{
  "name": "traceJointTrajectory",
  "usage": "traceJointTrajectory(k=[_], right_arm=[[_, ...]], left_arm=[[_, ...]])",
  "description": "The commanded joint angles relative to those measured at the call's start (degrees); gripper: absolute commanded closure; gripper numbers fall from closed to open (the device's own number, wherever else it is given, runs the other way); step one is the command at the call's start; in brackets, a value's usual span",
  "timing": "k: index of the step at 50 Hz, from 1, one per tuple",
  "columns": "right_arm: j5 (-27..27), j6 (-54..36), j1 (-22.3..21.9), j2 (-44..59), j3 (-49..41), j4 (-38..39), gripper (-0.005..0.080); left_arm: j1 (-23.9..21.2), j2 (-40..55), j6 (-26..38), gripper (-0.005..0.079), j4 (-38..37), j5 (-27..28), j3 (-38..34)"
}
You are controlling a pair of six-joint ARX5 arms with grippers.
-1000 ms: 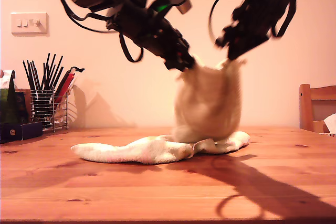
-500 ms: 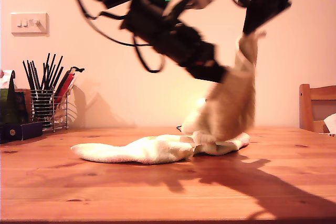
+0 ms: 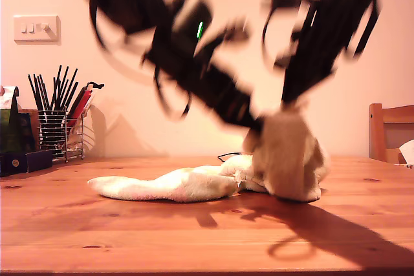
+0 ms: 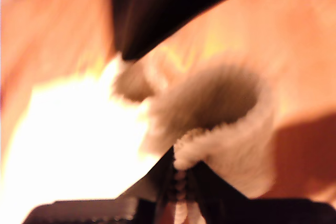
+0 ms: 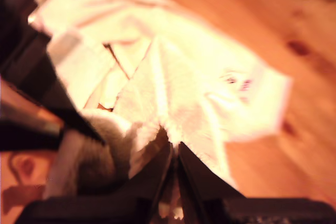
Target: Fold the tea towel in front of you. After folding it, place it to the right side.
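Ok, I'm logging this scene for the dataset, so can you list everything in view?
tea towel: one, cream, on the table, one end lifted by both claws
table: one, reddish wood
wire holder: one, with dark pencils, exterior view's left
dark box: one, beside the holder
wall switch: one, white, upper left of exterior view
chair: one, wooden, exterior view's right edge
my first claw: shut on the towel edge
my second claw: shut on the towel edge
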Motion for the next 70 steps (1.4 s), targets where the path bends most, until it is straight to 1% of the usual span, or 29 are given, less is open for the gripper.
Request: traceJointTrajectory(k=[1,9,18,27,30,39,44,51,58,60,62,67,70], right_arm=[[-0.39,0.52,-0.68,3.28,-0.76,2.60,0.0763],[-0.44,1.29,-2.32,9.31,-0.76,9.73,0.0763],[-1.11,1.86,-2.73,14.23,-0.74,17.64,0.0763],[-1.95,4.76,-1.84,18.14,-0.26,26.49,0.0763],[-2.40,6.12,-1.55,19.52,0.72,27.91,0.0763],[-4.11,9.16,-0.17,24.90,6.71,28.09,0.0764],[-4.72,10.82,1.62,27.17,10.16,28.06,0.0764],[-5.51,12.35,5.22,29.81,14.91,27.61,0.0764],[-6.38,13.33,8.46,32.20,19.80,25.77,0.0764],[-7.43,13.66,9.03,32.74,21.20,25.33,0.0764],[-7.21,13.70,9.51,33.35,22.51,24.26,0.0764],[-6.43,12.72,10.45,33.35,24.09,20.44,0.0764],[-6.97,13.90,10.32,33.18,24.76,19.12,0.0764]], left_arm=[[0.20,2.75,-0.33,0.0764,0.92,-0.63,0.02],[1.27,4.92,-0.33,0.0764,2.23,-3.87,0.09],[2.25,5.73,-0.35,0.0764,4.61,-9.90,0.09],[4.09,5.81,-0.42,0.0764,4.07,-10.58,0.09],[4.79,5.86,-0.98,0.0764,3.45,-10.73,0.09],[6.84,5.86,-1.81,0.0764,0.57,-12.46,0.09],[7.76,5.86,-1.81,0.0764,-2.32,-13.55,0.09],[9.18,5.84,-1.77,0.0764,-5.86,-17.25,0.11],[11.10,5.64,-1.79,0.0764,-9.60,-21.51,0.13],[11.72,5.62,-1.81,0.0764,-10.49,-23.06,0.13],[12.44,5.51,-1.84,0.0764,-11.39,-24.13,0.13],[14.32,4.59,-1.86,0.0764,-14.69,-24.90,0.13],[15.37,3.87,-1.99,0.0764,-16.00,-24.92,0.13]])
